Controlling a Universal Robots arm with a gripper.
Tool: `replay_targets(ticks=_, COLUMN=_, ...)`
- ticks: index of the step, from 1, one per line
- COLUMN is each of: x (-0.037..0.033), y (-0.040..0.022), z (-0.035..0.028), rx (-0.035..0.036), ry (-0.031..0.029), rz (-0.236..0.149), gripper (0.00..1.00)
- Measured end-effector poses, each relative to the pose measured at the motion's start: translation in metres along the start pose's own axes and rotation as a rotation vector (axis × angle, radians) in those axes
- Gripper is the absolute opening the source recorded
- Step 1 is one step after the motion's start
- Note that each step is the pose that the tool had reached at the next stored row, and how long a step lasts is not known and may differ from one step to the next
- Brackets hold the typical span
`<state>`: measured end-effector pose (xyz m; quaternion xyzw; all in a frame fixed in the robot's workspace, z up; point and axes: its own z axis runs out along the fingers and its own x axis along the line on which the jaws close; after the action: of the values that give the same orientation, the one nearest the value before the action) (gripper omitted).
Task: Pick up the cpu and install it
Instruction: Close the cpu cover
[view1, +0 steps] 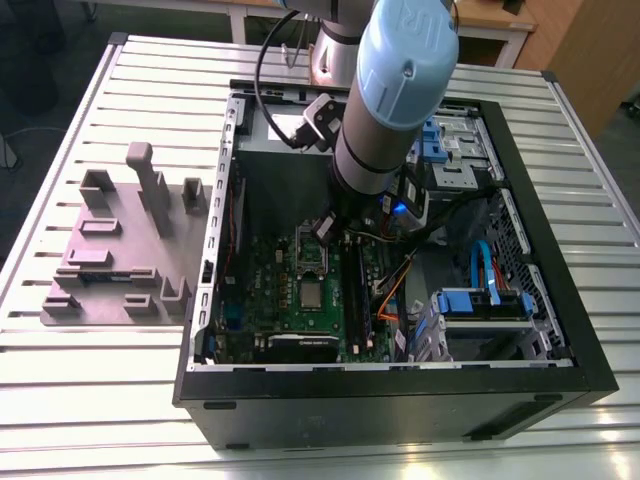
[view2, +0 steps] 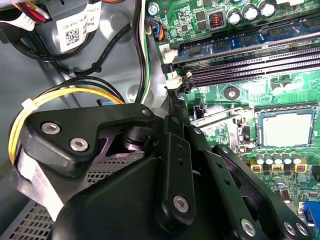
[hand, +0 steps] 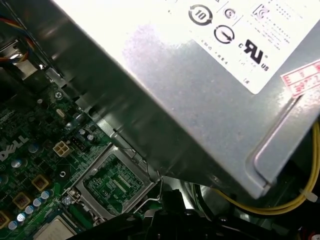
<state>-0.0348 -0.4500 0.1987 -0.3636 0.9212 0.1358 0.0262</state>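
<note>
Tool fingertips hidden behind its own black linkage; cpu cut by picture's edge.

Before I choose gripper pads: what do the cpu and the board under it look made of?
The cpu: apparently metal on top, a matte silvery plate with a pale rim. The circuit board: probably laminate, glossy green with fine traces and soldered parts.

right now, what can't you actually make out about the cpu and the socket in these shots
1. The cpu: in the first wrist view the picture's edge cuts it off.
2. The socket: in the exterior view its contacts are too small to judge.
3. The green board: in the exterior view the arm hides the part next to the socket.
</note>
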Motion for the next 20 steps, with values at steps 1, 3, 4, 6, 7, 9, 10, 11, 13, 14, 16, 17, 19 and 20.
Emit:
replay_targets(ticks=1, x=0.0, y=-0.0001, z=0.0, rx=-0.0005, ry=0.0001, rz=0.002, gripper=0.1)
replay_targets(ticks=3, x=-0.0001, y=-0.0001, z=-0.0002, rx=-0.0025, ry=0.0005, rz=0.006, gripper=0.1)
replay_targets(ticks=4, x=-0.0001, y=-0.0001, z=-0.0003, rx=-0.0037, ry=0.0003, rz=0.008, gripper=0.1)
replay_targets(ticks=6, x=-0.0002, y=0.0, z=-0.0006, rx=-0.0058, ry=0.0, rz=0.011, gripper=0.1)
replay_targets(ticks=7, x=-0.0002, y=0.0001, z=-0.0008, rx=-0.0069, ry=-0.0006, rz=0.012, gripper=0.1)
replay_targets(ticks=9, x=-0.0004, y=0.0003, z=-0.0015, rx=-0.0092, ry=-0.0016, rz=0.014, gripper=0.1)
replay_targets(ticks=10, x=-0.0004, y=0.0004, z=-0.0021, rx=-0.01, ry=-0.0018, rz=0.015, gripper=0.1)
replay_targets(ticks=11, x=-0.0005, y=0.0004, z=-0.0023, rx=-0.0102, ry=-0.002, rz=0.015, gripper=0.1)
replay_targets(ticks=13, x=-0.0005, y=0.0004, z=-0.0023, rx=-0.0103, ry=-0.0022, rz=0.015, gripper=0.1)
replay_targets(ticks=14, x=-0.0005, y=0.0004, z=-0.0024, rx=-0.0102, ry=-0.0021, rz=0.016, gripper=0.1)
replay_targets(ticks=16, x=-0.0004, y=0.0004, z=-0.0022, rx=-0.0099, ry=-0.0021, rz=0.017, gripper=0.1)
replay_targets(ticks=17, x=-0.0004, y=0.0003, z=-0.0018, rx=-0.0098, ry=-0.0022, rz=0.017, gripper=0.1)
replay_targets(ticks=19, x=-0.0002, y=0.0002, z=-0.0008, rx=-0.0097, ry=-0.0025, rz=0.018, gripper=0.1)
replay_targets(ticks=20, x=0.0, y=0.0001, z=-0.0004, rx=-0.0096, ry=-0.0025, rz=0.019, gripper=0.1)
